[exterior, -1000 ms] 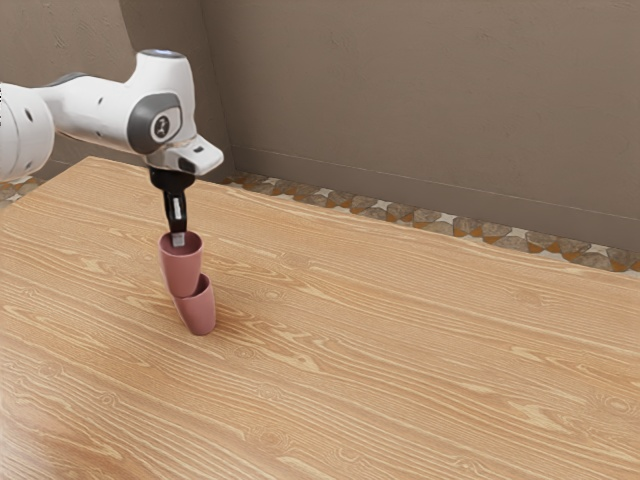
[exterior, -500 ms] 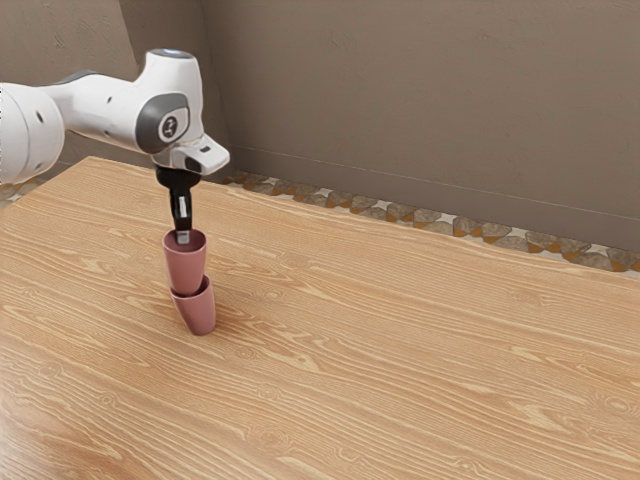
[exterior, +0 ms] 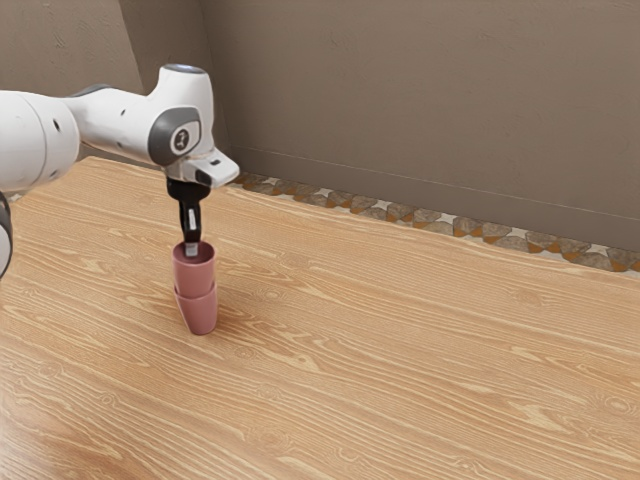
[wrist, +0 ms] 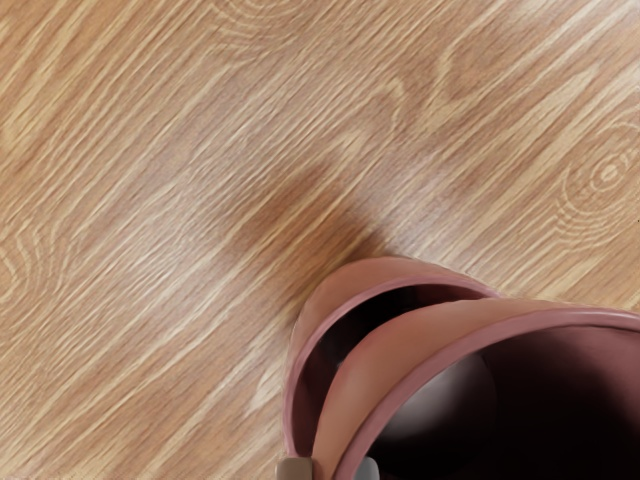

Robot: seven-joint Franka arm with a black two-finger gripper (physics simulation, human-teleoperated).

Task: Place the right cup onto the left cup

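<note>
My gripper [exterior: 191, 250] points down in the exterior view, closed on the rim wall of the upper pink cup [exterior: 195, 274]. The base of that cup sits inside the mouth of the lower pink cup [exterior: 202, 316], which stands on the table and hides it. In the wrist view the gripper [wrist: 332, 469] has one fingertip on each side of the upper cup's wall. The held cup [wrist: 390, 355] covers much of the lower cup [wrist: 325, 315], whose rim and dark inside show beside it.
The wooden table [exterior: 400, 350] spreads around the cups, and its far edge runs along a stone-patterned floor strip [exterior: 395, 211]. Behind that stands a brown wall [exterior: 430, 110].
My hand has moved toward the exterior view's right and then down, carrying the held cup over and partly into the lower one. The lower cup stays in about the same place.
</note>
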